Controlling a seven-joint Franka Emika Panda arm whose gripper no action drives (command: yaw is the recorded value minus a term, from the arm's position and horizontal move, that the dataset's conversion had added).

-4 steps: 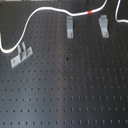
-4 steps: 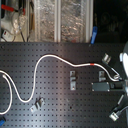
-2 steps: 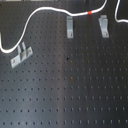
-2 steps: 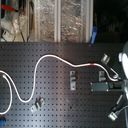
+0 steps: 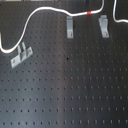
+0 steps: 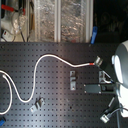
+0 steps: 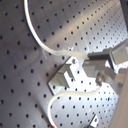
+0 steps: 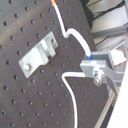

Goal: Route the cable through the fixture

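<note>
Long white cable [image 5: 45,11] on a black board [image 5: 70,95] full of little holes. In the first exterior view, snaking from the edge at the first exterior view's left, up in a hump, then along the far side of the board past the middle bracket [image 5: 70,26] and the next bracket [image 5: 104,25]. Short red band [image 5: 89,12] on the cable, between those two brackets and a little beyond them. Not inside any bracket's slot as far as can be seen. Third bracket [image 5: 21,55] lying near the cable's low end, just beside it.

In the second exterior view, same cable [image 6: 35,75] curving across the board, red band [image 6: 92,63] close to the bracket [image 6: 103,78] by the robot arm [image 6: 121,70]. Another bracket [image 6: 73,80] in the middle, close to the cable.

In the second wrist view, cable [image 8: 75,37] pinched at a bend between the fingers of the gripper [image 8: 92,64], shut tight on it, with a bracket [image 8: 37,55] nearby on the board. In the first wrist view, cable [image 7: 47,47] running over the board toward the gripper [image 7: 92,62], a bracket [image 7: 65,75] just beside it.
</note>
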